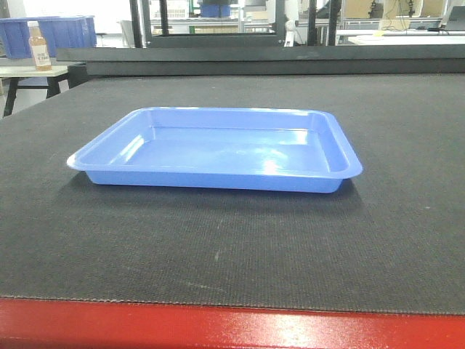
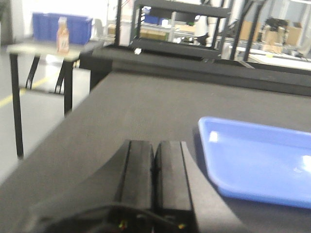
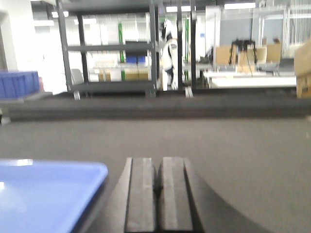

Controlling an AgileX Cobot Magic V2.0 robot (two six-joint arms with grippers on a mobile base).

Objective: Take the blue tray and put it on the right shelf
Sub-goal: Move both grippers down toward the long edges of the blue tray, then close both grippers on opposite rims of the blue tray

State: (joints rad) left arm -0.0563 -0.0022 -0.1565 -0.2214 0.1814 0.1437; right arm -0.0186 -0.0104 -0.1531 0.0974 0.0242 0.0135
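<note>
The blue tray (image 1: 218, 150) lies flat and empty on the dark mat, in the middle of the front view. No gripper shows in that view. In the left wrist view the tray (image 2: 257, 160) is to the right of my left gripper (image 2: 155, 143), which is shut with nothing between its fingers and hovers just left of the tray's near corner. In the right wrist view the tray (image 3: 43, 194) is at lower left, and my right gripper (image 3: 159, 160) is shut and empty beside its right corner. The right shelf is out of view.
The dark mat (image 1: 392, 218) has a red front edge (image 1: 232, 331). At far left a side table (image 2: 43, 48) carries an orange bottle, with dark-blue bins (image 1: 51, 33) behind it. Black racks (image 3: 112, 48) stand beyond the table's far edge.
</note>
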